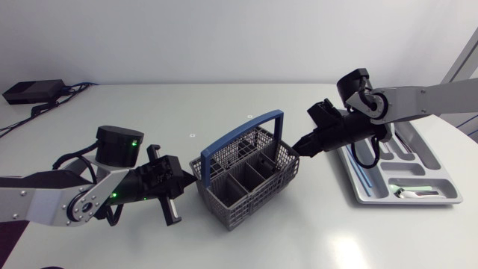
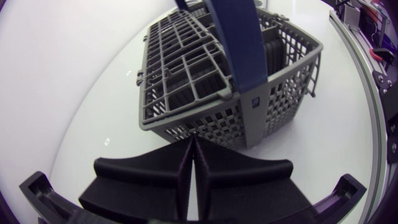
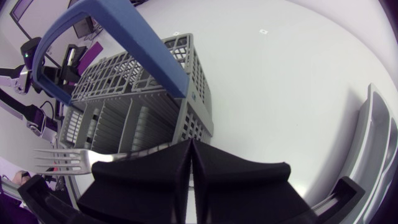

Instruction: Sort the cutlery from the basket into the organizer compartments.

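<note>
The right gripper point(image 3: 190, 149) is pinched shut beside a fork point(image 3: 62, 160). It does not grip the handle; the shaft and tines stick up beyond the fingers. Just ahead of it stands the grey cutlery basket point(image 3: 134, 106), its blue handle point(image 3: 124, 31) arching above. The organizer point(image 3: 375, 124) lies near, off to the gripper's other side. The left gripper point(image 2: 191, 149) is closed on nothing, its tips just short of the basket's wall.

The fork is still in the basket, so grasping, lifting, carrying and placing it remain. The tines stand above the basket, so I would grip the fork and lift it clear of the rim and blue handle before swinging across. If gripped far from its middle, the fork may pivot, so the pinch should stay firm. Turn the wrist until the fork runs along a long compartment, lower it nearly to the floor, then open. Some cutlery point(image 1: 409, 193) already lies there, though I cannot tell which kind.
</note>
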{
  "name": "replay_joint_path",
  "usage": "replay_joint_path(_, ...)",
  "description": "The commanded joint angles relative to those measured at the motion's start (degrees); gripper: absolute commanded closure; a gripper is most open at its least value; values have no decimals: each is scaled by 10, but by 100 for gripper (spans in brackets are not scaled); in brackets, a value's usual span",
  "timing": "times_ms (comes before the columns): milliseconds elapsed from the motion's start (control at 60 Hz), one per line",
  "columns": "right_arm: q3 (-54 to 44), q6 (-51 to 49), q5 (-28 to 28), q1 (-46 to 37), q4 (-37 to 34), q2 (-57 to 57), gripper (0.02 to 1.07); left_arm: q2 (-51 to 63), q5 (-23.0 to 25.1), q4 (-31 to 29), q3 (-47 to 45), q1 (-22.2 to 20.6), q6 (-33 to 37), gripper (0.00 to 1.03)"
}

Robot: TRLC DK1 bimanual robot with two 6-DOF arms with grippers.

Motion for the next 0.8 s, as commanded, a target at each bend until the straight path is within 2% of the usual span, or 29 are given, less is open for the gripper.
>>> replay_joint_path(0, -25, 3, -27, 17, -12, -21, 101, 28, 9, 27, 38, 12, -9, 100)
replay_joint_path(183, -35, 8, -31, 30, -18, -30, 101, 69, 9, 52, 64, 35, -8, 100)
replay_joint_path(450, -25, 26, -27, 60, -15, -35, 101, 115, 9, 57, 109, 61, -11, 100)
replay_joint_path(667, -75, 27, 47, 60, 33, -81, 100, 102, 9, 57, 95, 72, -6, 100)
replay_joint_path(717, -97, 26, 65, 60, 46, -108, 90, 84, 9, 55, 83, 79, -5, 100)
replay_joint_path(783, -118, 23, 85, 60, 53, -143, 86, 59, 10, 54, 67, 87, -5, 100)
